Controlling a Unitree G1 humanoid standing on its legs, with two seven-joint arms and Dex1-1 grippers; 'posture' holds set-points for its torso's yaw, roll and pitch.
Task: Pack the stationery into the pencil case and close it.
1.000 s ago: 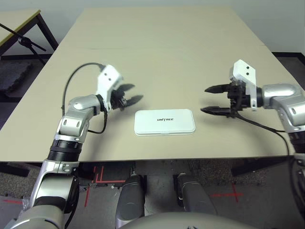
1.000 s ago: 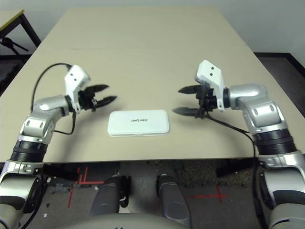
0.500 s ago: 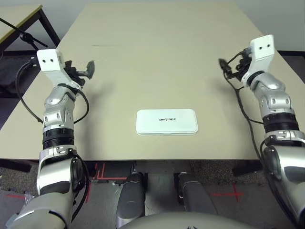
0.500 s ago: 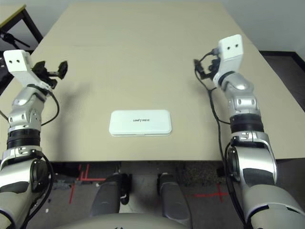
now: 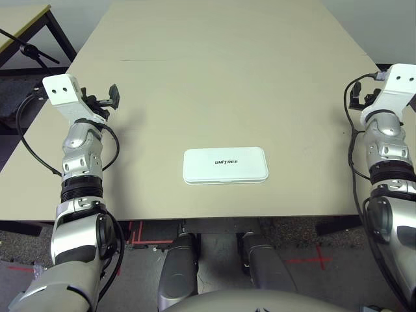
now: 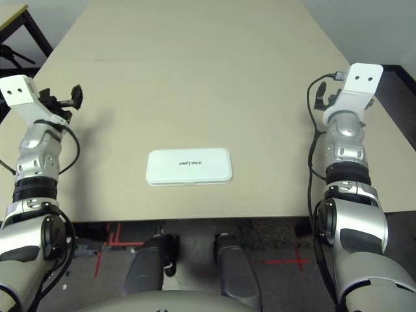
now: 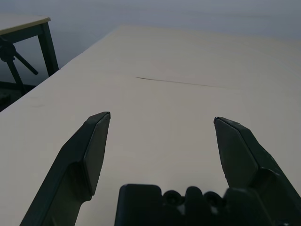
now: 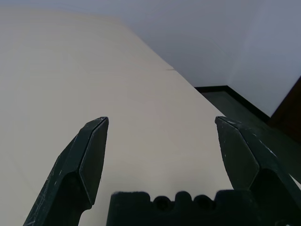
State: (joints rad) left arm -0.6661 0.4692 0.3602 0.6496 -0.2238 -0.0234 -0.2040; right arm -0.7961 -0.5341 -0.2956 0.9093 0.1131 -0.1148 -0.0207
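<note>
The white hard-plastic pencil case (image 5: 225,165) lies lid up, lower centre on the beige table (image 5: 221,71). It looks light, stiff and probably slippery; best pinched across its long edges. Left gripper (image 7: 162,125) and right gripper (image 8: 162,126) gape empty.

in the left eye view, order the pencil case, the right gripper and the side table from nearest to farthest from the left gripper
1. side table, off the main table's far left corner.
2. pencil case, closed, near the front edge at centre.
3. right gripper, at the opposite edge.

Measured from the left gripper.
</note>
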